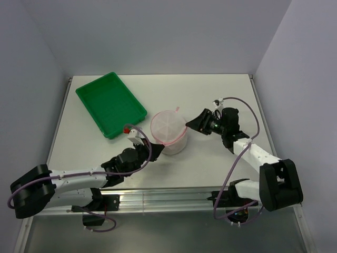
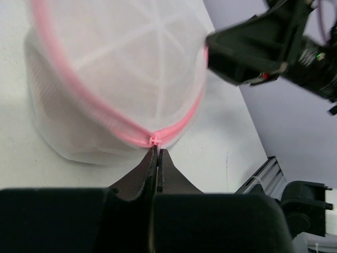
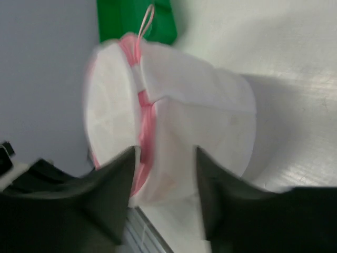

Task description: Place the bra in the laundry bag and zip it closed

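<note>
Laundry bag [image 1: 168, 132] stands mid-surface [image 1: 221, 95], between both hands, drum axis upright, pink zip [image 2: 152, 139] ringing it level. Bra not seen outside; judged inside, only faint beige visible through mesh.

Left hand [image 2: 157, 158]: fingers together, zip seam pinched at bag's near-left edge, forearm held low.

Right hand [image 1: 192, 124]: fingers apart, levelled at zip from right, just beside bag; contact cannot be told.

Left tool [image 2: 157, 157] pinched shut, right tool [image 3: 165, 158] jaws parted.
</note>
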Available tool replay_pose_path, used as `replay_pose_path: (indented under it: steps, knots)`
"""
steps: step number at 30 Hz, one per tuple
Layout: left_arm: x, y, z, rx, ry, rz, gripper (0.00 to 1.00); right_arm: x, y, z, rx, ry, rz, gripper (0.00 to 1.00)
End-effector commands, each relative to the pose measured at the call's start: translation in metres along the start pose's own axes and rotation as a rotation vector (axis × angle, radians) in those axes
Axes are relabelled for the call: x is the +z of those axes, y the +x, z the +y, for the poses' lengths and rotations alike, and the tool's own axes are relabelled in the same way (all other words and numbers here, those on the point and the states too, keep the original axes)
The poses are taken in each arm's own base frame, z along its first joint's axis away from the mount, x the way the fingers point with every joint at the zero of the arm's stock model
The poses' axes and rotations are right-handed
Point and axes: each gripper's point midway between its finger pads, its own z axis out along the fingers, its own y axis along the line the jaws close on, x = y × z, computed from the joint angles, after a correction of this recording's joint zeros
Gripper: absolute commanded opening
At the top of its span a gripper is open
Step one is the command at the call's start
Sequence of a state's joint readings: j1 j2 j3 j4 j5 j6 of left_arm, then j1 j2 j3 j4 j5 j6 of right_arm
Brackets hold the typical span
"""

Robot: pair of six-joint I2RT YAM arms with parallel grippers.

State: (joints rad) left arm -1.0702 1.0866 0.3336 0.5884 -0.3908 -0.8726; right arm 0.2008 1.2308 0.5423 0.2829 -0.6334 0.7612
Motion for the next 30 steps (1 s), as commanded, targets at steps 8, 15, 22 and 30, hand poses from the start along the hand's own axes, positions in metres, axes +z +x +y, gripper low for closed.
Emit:
replay_pose_path:
  steps: [8, 15, 22, 30]
  knots:
    - [0.034, -0.015, -0.064, -0.045, 0.175, -0.068, 0.0, -0.038, -0.002, 0.007, -0.115, 0.109, -0.155, 0.87]
    - [0.045, 0.002, -0.078, -0.069, 0.233, -0.017, 0.0, -0.048, 0.039, 0.01, -0.023, 0.053, -0.124, 0.68]
    - [0.039, -0.011, -0.077, -0.074, 0.222, -0.063, 0.0, -0.06, 0.031, 0.009, -0.017, 0.097, -0.212, 0.64]
    - [0.035, -0.024, -0.078, -0.085, 0.219, -0.112, 0.0, -0.072, 0.029, 0.024, -0.045, 0.078, -0.231, 0.78]
